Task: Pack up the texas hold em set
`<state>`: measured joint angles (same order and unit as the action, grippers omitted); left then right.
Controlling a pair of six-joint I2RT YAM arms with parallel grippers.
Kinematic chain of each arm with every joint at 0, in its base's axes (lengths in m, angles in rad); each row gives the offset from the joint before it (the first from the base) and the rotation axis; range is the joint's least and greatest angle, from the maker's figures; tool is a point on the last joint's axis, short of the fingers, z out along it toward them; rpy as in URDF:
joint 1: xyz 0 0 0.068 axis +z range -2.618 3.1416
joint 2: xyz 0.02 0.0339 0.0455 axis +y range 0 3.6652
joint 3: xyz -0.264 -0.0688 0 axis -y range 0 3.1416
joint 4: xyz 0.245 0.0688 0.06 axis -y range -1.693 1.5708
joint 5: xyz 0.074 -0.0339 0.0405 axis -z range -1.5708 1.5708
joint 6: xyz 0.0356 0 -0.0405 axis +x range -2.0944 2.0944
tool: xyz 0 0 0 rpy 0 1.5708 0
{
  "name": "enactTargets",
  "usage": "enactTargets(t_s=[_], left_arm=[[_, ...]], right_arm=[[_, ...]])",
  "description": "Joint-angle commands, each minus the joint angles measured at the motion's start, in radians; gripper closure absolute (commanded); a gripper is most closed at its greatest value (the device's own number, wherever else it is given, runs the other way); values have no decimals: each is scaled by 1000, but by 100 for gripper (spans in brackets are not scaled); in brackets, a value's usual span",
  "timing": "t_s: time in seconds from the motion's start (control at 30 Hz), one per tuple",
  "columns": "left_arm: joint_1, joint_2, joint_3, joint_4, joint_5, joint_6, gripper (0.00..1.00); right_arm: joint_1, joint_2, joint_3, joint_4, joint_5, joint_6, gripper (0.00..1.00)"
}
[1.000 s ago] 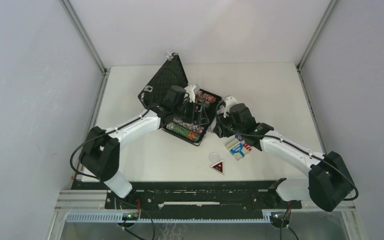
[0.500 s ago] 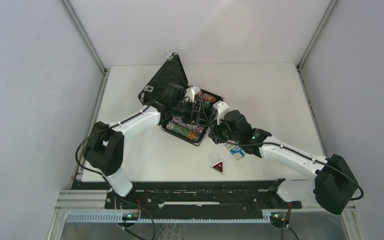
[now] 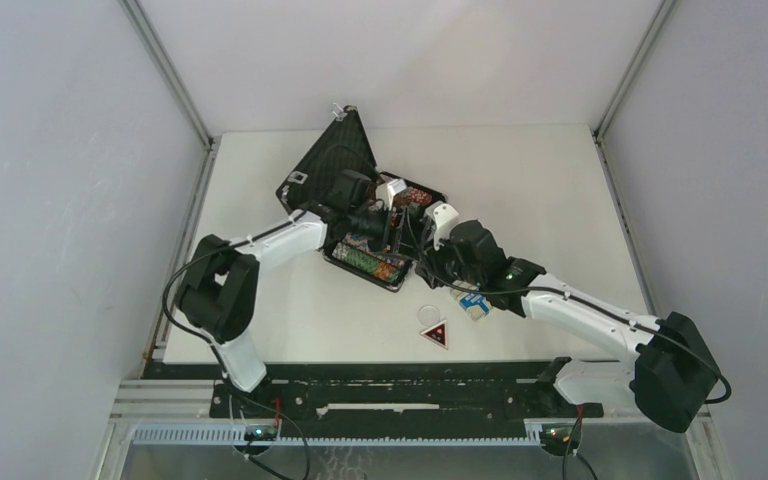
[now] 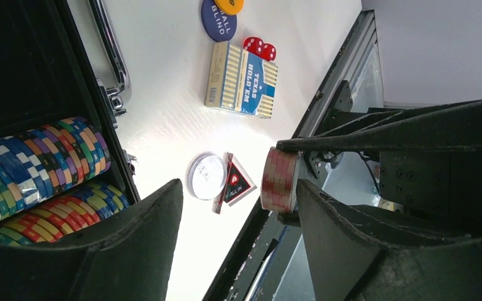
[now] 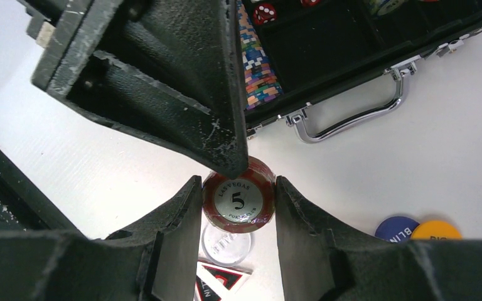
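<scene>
Swung leftward from the card deck (image 4: 241,78), the right tool (image 5: 237,186) clamped a red chip stack (image 5: 238,202) beside the open briefcase (image 3: 335,160), offering it between the left tool's (image 4: 238,188) spread fingers, seemingly for handover.

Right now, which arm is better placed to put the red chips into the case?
Likely right: the right gripper is shut on the red chip stack near the open case; the left gripper is open, gripping nothing.
</scene>
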<state>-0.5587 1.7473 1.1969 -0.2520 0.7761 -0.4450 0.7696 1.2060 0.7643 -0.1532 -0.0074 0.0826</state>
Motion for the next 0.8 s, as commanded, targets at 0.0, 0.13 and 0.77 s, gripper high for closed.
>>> enactTargets(t_s=[0.0,0.13,0.77], left_arm=[[-7,11,66,30,48,-1,30],[-13,24,65,36,58,0,31],[-35,45,38,132,158,-47,57]], right_arm=[[15,-22,44,53,-4,-18,60],[16,-24,46,60,-3,-20,60],[22,-14,48,61,3,-21,60]])
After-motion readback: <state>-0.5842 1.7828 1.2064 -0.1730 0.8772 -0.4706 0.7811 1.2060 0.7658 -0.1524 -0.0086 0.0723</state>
